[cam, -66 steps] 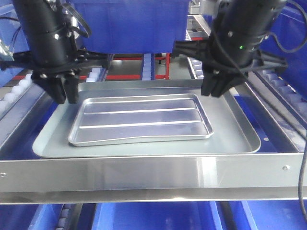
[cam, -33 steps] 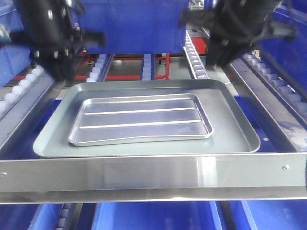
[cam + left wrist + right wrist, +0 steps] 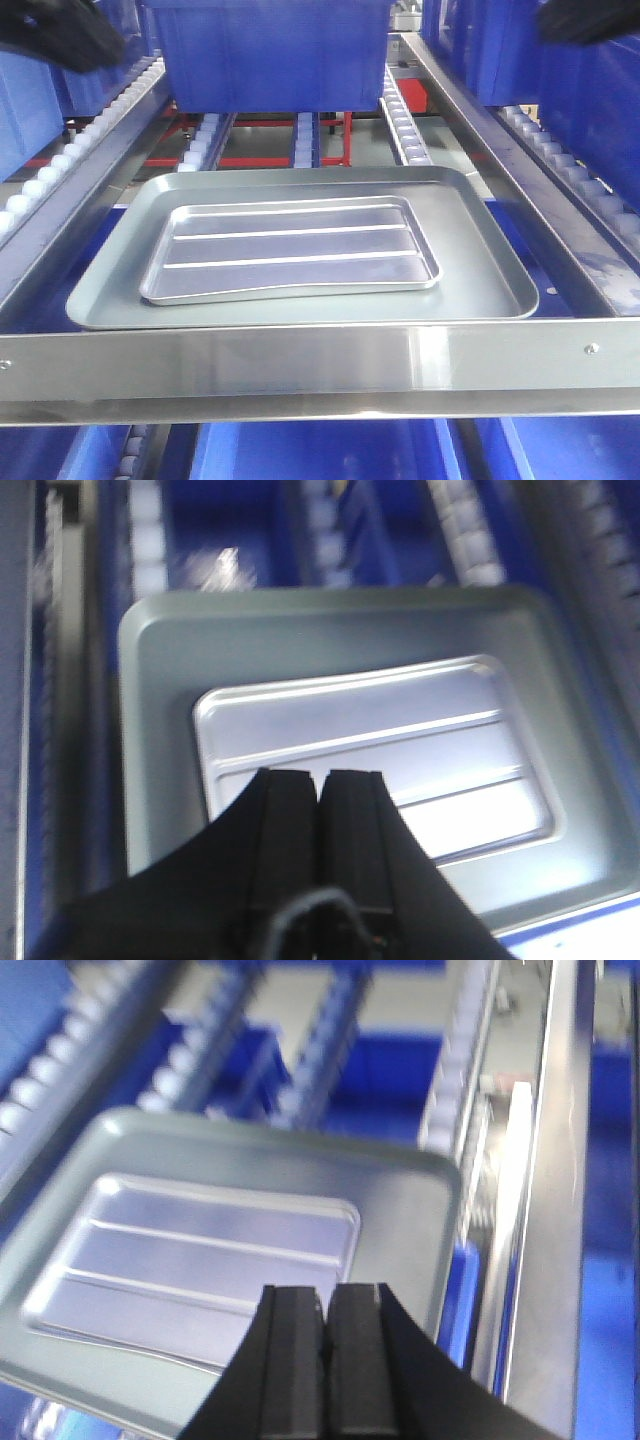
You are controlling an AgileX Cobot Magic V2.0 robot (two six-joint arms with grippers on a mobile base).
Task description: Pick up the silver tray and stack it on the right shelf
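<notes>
Silver tray [image 3: 290, 250] inside grey tray [image 3: 480, 270]

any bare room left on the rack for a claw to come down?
Bare floor of the large grey tray right of the silver tray, and a narrower strip at its left. Behind, the blue bin crowds the rollers. Front is blocked by the steel front bar.
</notes>
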